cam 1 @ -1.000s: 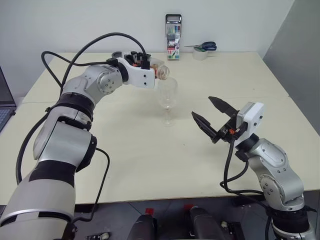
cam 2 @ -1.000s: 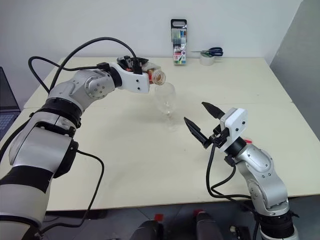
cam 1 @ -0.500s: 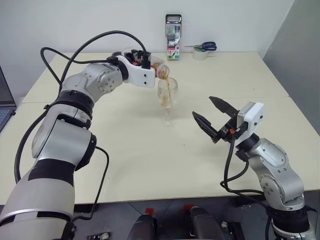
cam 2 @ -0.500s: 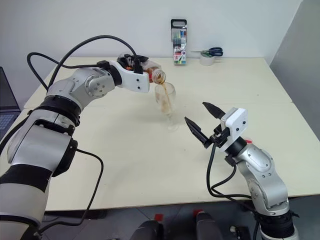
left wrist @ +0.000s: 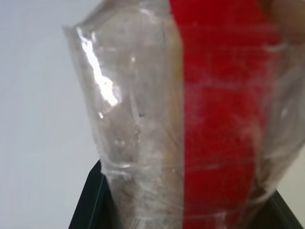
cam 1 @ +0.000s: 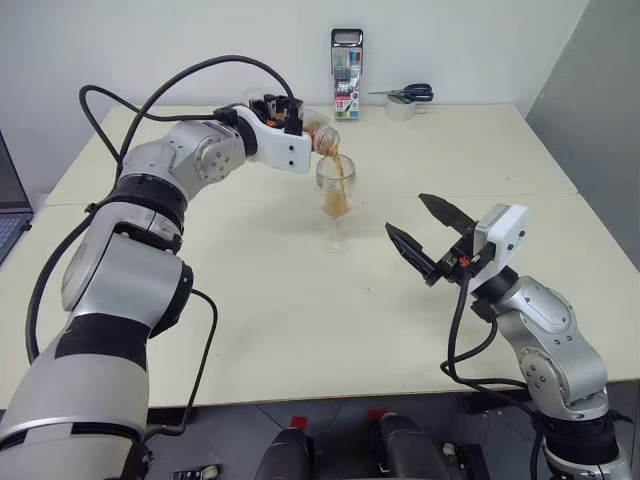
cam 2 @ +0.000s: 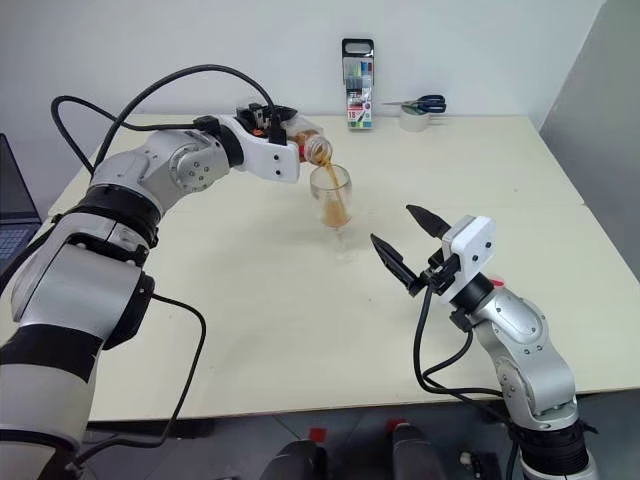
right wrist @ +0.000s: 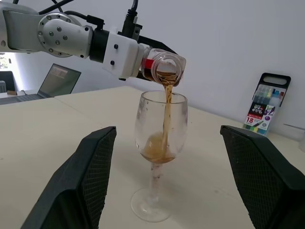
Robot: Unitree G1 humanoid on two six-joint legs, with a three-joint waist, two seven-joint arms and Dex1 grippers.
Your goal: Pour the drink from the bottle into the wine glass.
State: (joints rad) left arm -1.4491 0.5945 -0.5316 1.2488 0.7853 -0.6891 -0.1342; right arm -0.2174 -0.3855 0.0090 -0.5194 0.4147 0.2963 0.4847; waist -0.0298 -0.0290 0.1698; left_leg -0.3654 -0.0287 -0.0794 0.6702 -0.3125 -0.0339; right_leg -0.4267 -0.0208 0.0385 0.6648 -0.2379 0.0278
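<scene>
On the pale bench (cam 1: 250,300), the left claw (cam 1: 300,128) grips the light, crushable bottle (right wrist: 162,69) mid-body, pouring drink (right wrist: 166,102) into the fragile wine glass (cam 1: 335,195) at centre; right claw (cam 1: 425,235) gapes empty.

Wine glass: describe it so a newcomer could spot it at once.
Start at the cream table; near its middle, under the tilted bottle held by the left gripper, stands the wine glass. It is the one clear stemmed thing there, upright on a round foot, with a thin stream of amber drink falling into its bowl.
</scene>
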